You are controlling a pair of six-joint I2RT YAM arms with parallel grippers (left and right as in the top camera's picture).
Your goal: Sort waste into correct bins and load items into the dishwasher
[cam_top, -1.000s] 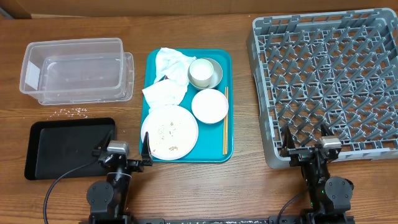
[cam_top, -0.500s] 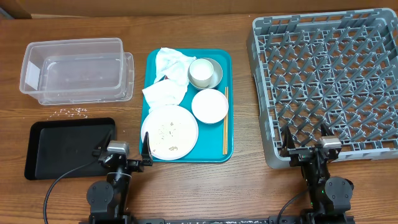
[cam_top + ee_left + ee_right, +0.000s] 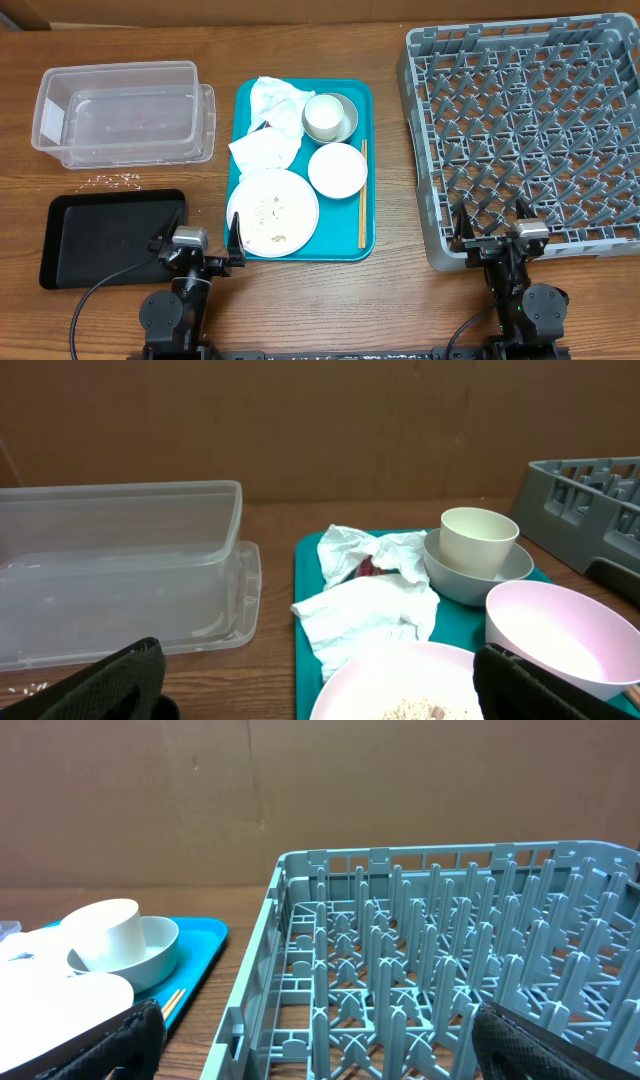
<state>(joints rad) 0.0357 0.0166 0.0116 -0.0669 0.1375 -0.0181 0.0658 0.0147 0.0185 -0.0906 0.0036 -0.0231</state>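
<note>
Far left, near edge: black tray (image 3: 110, 238), shallow, nothing in it. Behind it is the clear tub (image 3: 120, 112), sitting on its lid. Loose rice scraps (image 3: 118, 181) lie on the wooden table (image 3: 400, 300) between the tub and the black tray.

Left gripper (image 3: 197, 242) is raised at the near edge, just right of the black tray. Its jaws are spread wide and hold nothing.

Centre: teal tray (image 3: 345, 240) holds the rest.
- Two crumpled napkins (image 3: 278, 100) sit on its far-left part, one behind the other.
- The red wrapper (image 3: 366, 568) peeks out between them in the left wrist view.
- Round plate (image 3: 295, 195) is at the near left, with food scraps on it, touching the front napkin.
- White bowl (image 3: 337, 170) is just right of the plate, upright.
- Behind it, the white cup (image 3: 323, 116) stands inside the grey-green bowl (image 3: 349, 118).
- Chopsticks (image 3: 362, 200) lie along the tray's right edge, beside the white bowl.

Right: grey dish rack (image 3: 520, 130), pegs up, nothing loaded, well apart from the teal tray.

Right gripper (image 3: 497, 238) is at the rack's near edge. Its jaws are wide apart and empty.
</note>
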